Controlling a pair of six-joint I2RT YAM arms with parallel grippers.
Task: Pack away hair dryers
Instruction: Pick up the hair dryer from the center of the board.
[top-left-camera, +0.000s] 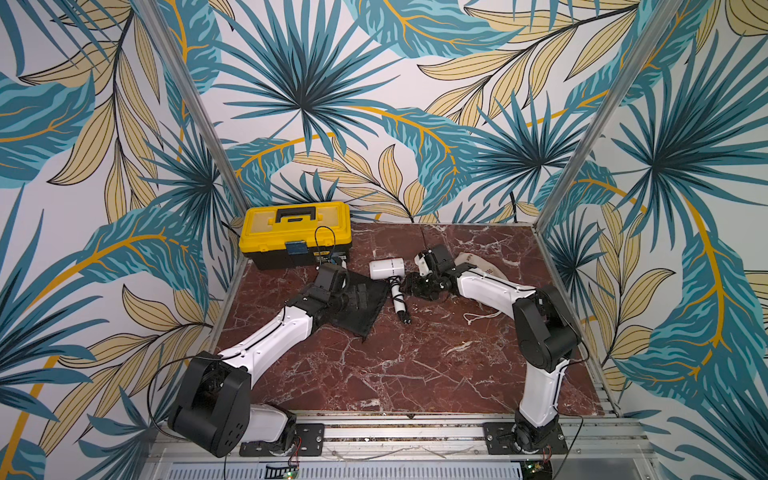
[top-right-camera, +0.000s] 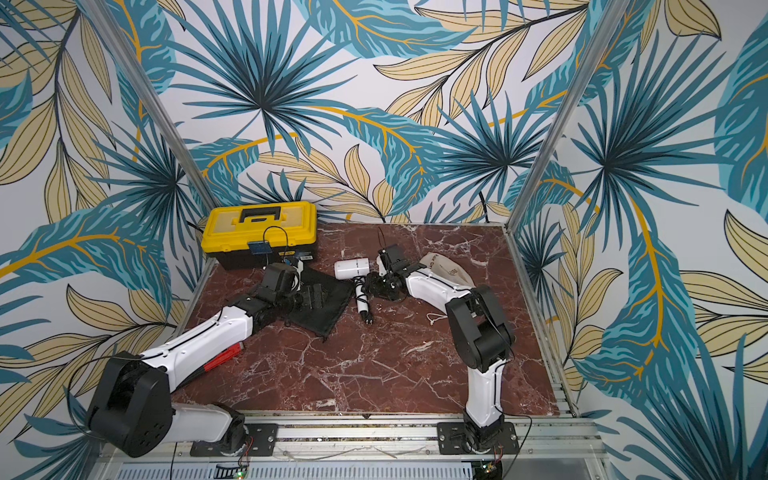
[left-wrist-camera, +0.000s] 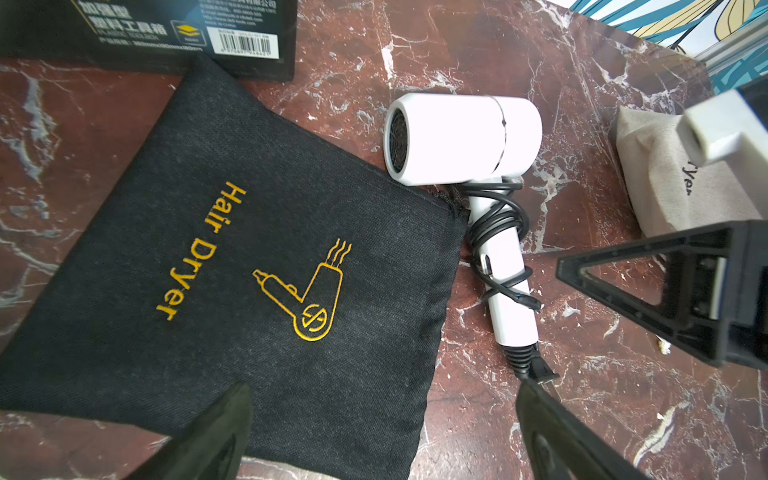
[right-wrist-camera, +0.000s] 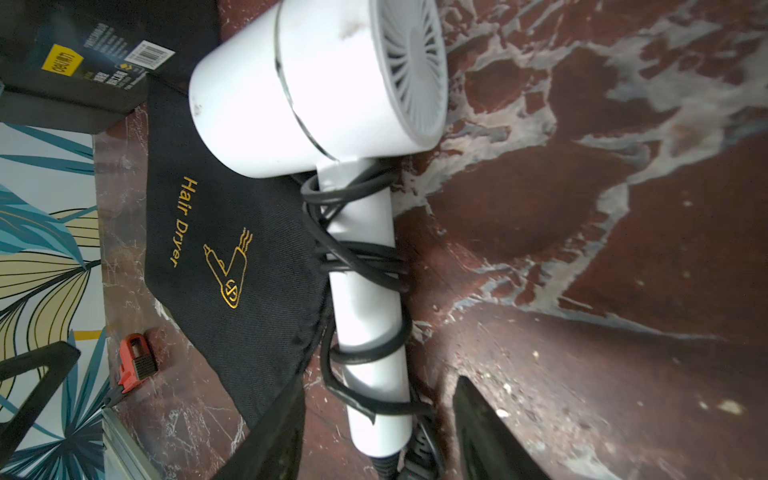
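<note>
Pick-up step: at frame centre, right gripper (right-wrist-camera: 378, 381) straddles handle of white hair dryer (top-left-camera: 387, 268), jaws apart, nothing held; left gripper (left-wrist-camera: 382, 388) wide open over black bag (left-wrist-camera: 208, 249). Next: close on handle.

The white hair dryer (left-wrist-camera: 461, 139) is smooth, glossy plastic with a finely ribbed grey grille; its cord (right-wrist-camera: 365, 254) looks black, rubbery and faintly shiny. The black bag (left-wrist-camera: 232, 266) is matt woven cloth with yellow stitched lettering, the beige bag (left-wrist-camera: 652, 187) coarser matt cloth. The bench (top-left-camera: 374, 365) has a polished red-brown marble look, the toolbox (top-left-camera: 296, 226) a glossy yellow plastic lid, the left claw (left-wrist-camera: 382, 386) matt black plastic
</note>
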